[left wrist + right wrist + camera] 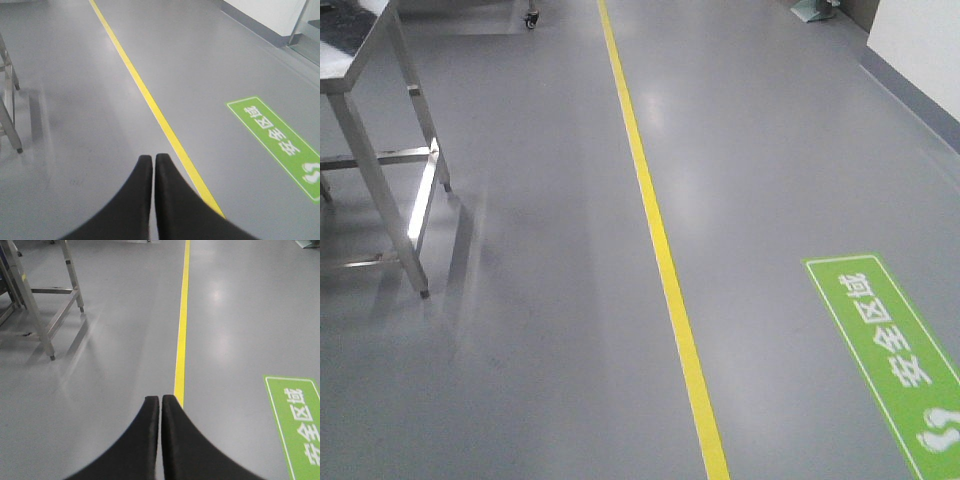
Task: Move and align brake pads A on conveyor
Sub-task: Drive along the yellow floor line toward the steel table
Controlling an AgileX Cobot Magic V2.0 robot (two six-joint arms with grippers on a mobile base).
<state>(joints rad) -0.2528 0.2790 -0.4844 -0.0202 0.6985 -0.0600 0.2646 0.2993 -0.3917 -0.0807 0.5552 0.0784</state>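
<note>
**Desk:** What sits nearest the lens?

**Photographer:** Both pincers, clenched on nothing. The left gripper (pixel 153 162) and right gripper (pixel 160 402) are each pressed tip to tip above bare grey floor (pixel 520 330).

**Desk:** And beyond them?

**Photographer:** A yellow line (pixel 660 240) runs up the floor. A green sign (pixel 890 350) with white footprints lies to its right, the legs of a steel table (pixel 385 200) stand to its left, and a white wall (pixel 920 40) closes the far right corner.

**Desk:** The pads, the conveyor?

**Photographer:** Neither shows in any view. My reading is that the job sits at its approach step, with no pad yet in hand. The next move calls for turning the base until the conveyor comes into sight — only then can the jaws part over a pad.
</note>
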